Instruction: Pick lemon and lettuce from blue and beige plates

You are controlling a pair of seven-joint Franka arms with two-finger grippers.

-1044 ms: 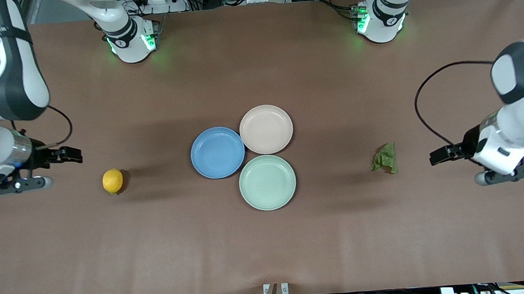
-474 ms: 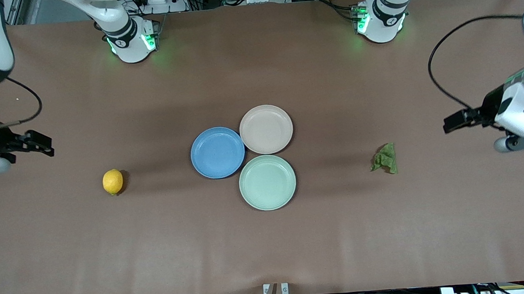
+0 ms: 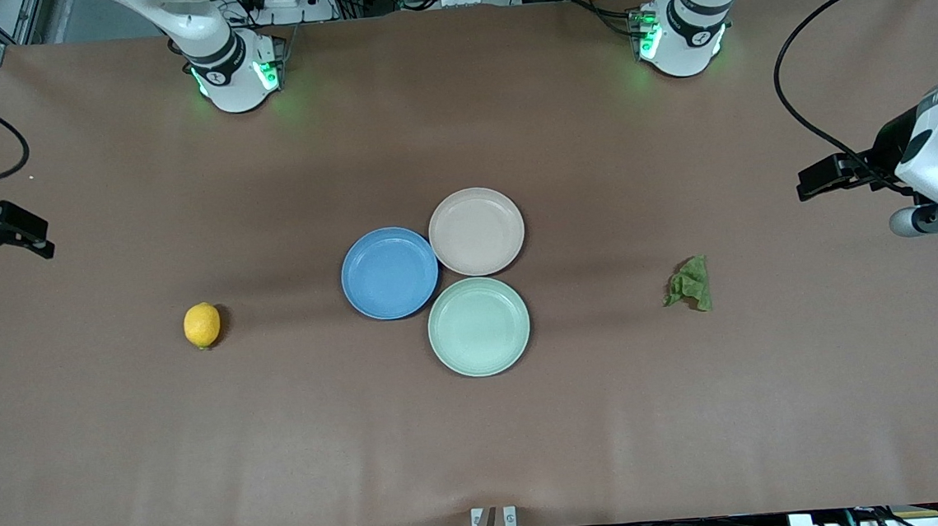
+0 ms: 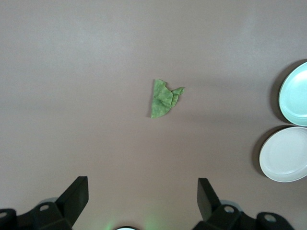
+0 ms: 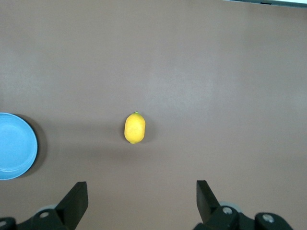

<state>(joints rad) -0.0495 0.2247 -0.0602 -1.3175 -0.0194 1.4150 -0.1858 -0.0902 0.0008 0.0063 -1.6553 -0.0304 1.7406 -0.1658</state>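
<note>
Both arms have pulled back toward the table ends since a second ago. Your left gripper [image 3: 813, 182] hangs with fingers spread, holding nothing, as does the right gripper [image 3: 31, 236]. Small oval yellow lemon [image 3: 202, 324] lies on the brown table [image 3: 482, 444] toward the right arm's end, wrinkled green lettuce piece [image 3: 690, 284] toward the left arm's. Round blue plate [image 3: 390, 273] and beige plate [image 3: 477, 231] touch a mint-green plate [image 3: 479, 326] mid-table.
</note>
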